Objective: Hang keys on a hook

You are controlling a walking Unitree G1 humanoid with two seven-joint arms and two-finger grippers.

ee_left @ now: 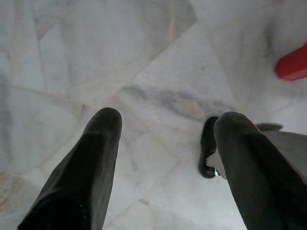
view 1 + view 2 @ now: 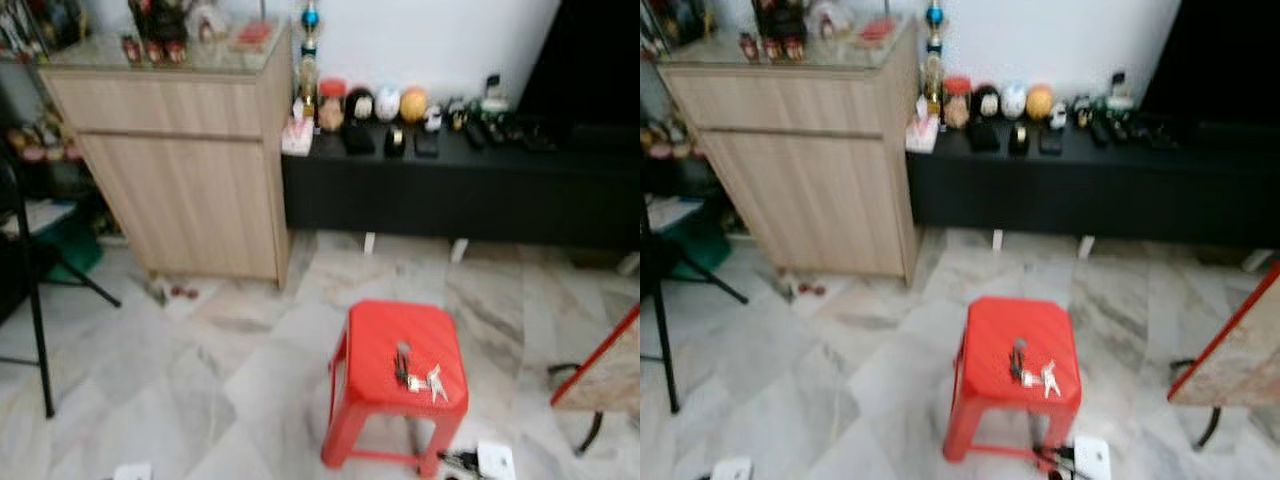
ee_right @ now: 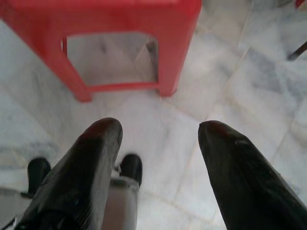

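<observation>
A bunch of keys (image 2: 420, 378) with a dark fob lies on top of a red plastic stool (image 2: 395, 345) in the middle of the marble floor, seen in both eye views. In the left wrist view my left gripper (image 1: 165, 129) hangs open over bare floor, with a corner of the stool (image 1: 292, 64) at the edge. In the right wrist view my right gripper (image 3: 158, 132) is open too, pointing down at the floor just before the stool (image 3: 120, 19). Nothing is held between either pair of fingers. I cannot make out a hook.
A light wooden cabinet (image 2: 190, 160) stands at the back left beside a low black bench (image 2: 470, 185) carrying small ornaments. A black folding chair's leg (image 2: 35, 330) is at the left, a red-edged table (image 2: 605, 375) at the right. A white part of my right arm shows by the stool.
</observation>
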